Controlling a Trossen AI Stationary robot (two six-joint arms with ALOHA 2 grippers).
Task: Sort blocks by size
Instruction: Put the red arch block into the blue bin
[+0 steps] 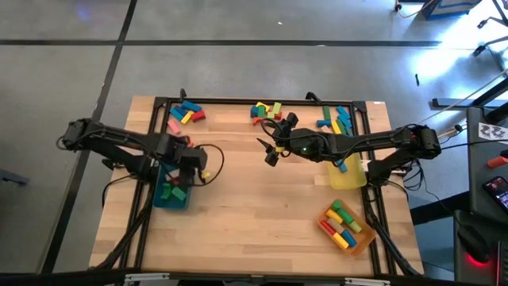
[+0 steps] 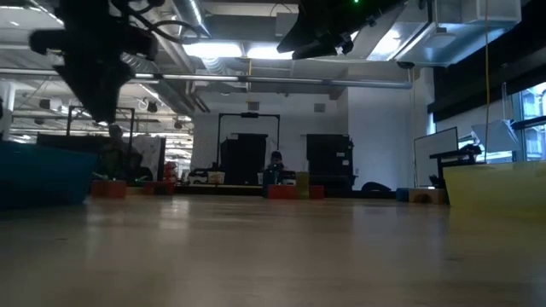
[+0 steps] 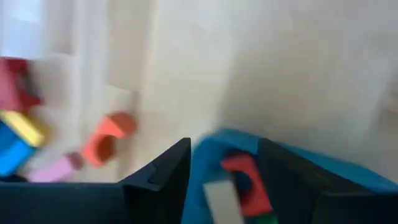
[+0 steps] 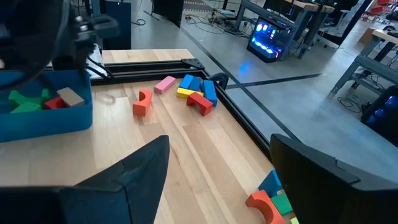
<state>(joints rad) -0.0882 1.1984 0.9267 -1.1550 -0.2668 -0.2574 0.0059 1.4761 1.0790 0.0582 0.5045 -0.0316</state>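
Wooden counter (image 1: pixel 254 199) boards are carrying loose blocks (image 1: pixel 185 114) along the far edge, in three clusters, with more already lying in the teal tray (image 1: pixel 171 195), yellow tray (image 1: pixel 348 175) and orange tray (image 1: pixel 347 228). Left pincer (image 1: pixel 196 165) is hovering right over the teal tray, fingers parted around nothing, a red arch (image 3: pixel 245 183) lying in the tray just beneath it. Right pincer (image 1: pixel 270 151) is hanging released mid-counter, holding nothing; the middle cluster (image 1: pixel 267 110) is lying just beyond it, nearer this arm than the left.
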